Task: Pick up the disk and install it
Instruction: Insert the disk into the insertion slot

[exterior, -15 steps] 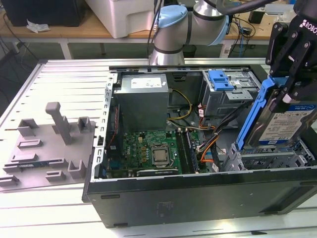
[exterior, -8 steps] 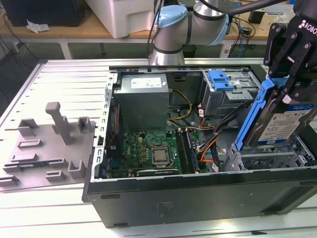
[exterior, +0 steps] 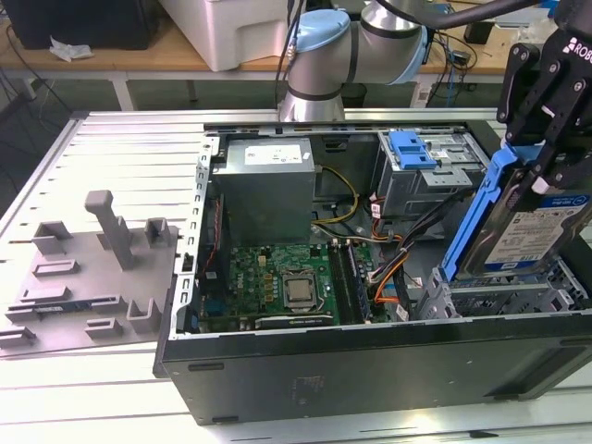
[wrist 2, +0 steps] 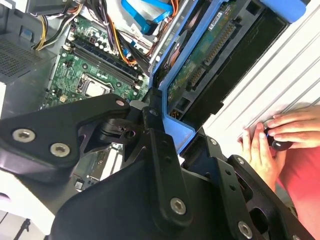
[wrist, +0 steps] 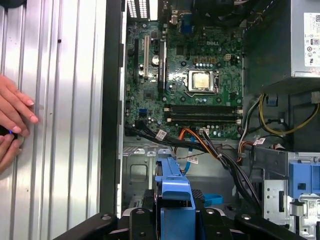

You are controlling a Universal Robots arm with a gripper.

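The disk (exterior: pixel 538 236), clamped in the gripper (exterior: pixel 542 171), hangs tilted just above the drive bay (exterior: pixel 499 298) at the exterior view's right, with cables (exterior: pixel 416 250) close beside it.

The end effector (exterior: pixel 544 159) grips the disk (exterior: pixel 529 236), tilted above the open computer case (exterior: pixel 370 370).

The worktop (exterior: pixel 111 157) is ribbed, brushed silvery metal. The disk (exterior: pixel 539 236) shows bright metal, a glossy label and a smooth blue plastic frame. The hand (exterior: pixel 548 174) is matt black; the computer case (exterior: pixel 370 370) dull black metal.
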